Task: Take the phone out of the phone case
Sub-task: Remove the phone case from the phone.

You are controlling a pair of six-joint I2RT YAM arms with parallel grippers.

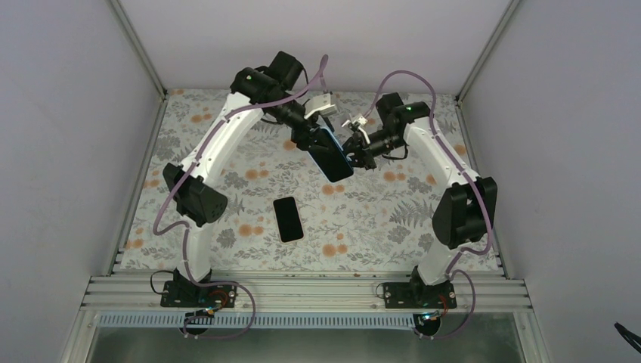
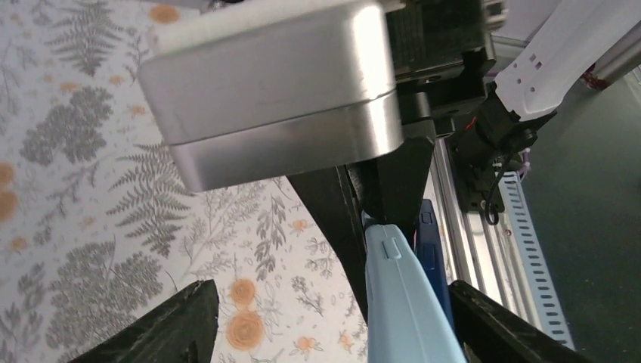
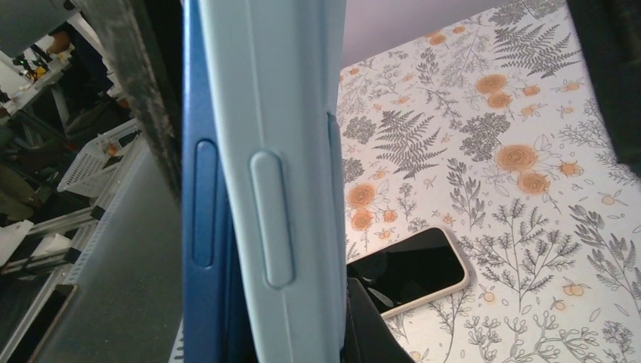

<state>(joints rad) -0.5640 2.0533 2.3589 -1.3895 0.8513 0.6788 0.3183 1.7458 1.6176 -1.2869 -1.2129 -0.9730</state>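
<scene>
At the bottom of the top view the 2 arm bases (image 1: 193, 291) are seen at the near edge. Just above them, at lower centre of the floral table (image 1: 378, 242), a second phone (image 1: 288, 218) is laid flat, screen up. A pale beige rim is shown around it in the right wrist view. It is touched by neither arm.

Higher up, at upper centre, the phone (image 1: 332, 155) is held tilted in the air, well clear of the table, between both arms. The task is judged to be partly done. In the right wrist view the dark blue phone edge and the pale blue phone case (image 3: 272, 151) are seen edge-on, side by side, as 2 distinct layers, so the case appears to be peeled off along this side. Full separation is not shown, and the rest of the case is left to be pulled free.

The right gripper (image 1: 354, 157) is reached in from the right of the frame with the wrist turned inward. Its jaws are clamped on the case alone. The left gripper (image 1: 308, 140) is brought down from the upper left under a high, bent elbow. In its wrist view its fingers (image 2: 174, 325) are spread wide apart. The phone's edge is stood between them, close to the right-hand finger, and nothing is pinched.
</scene>
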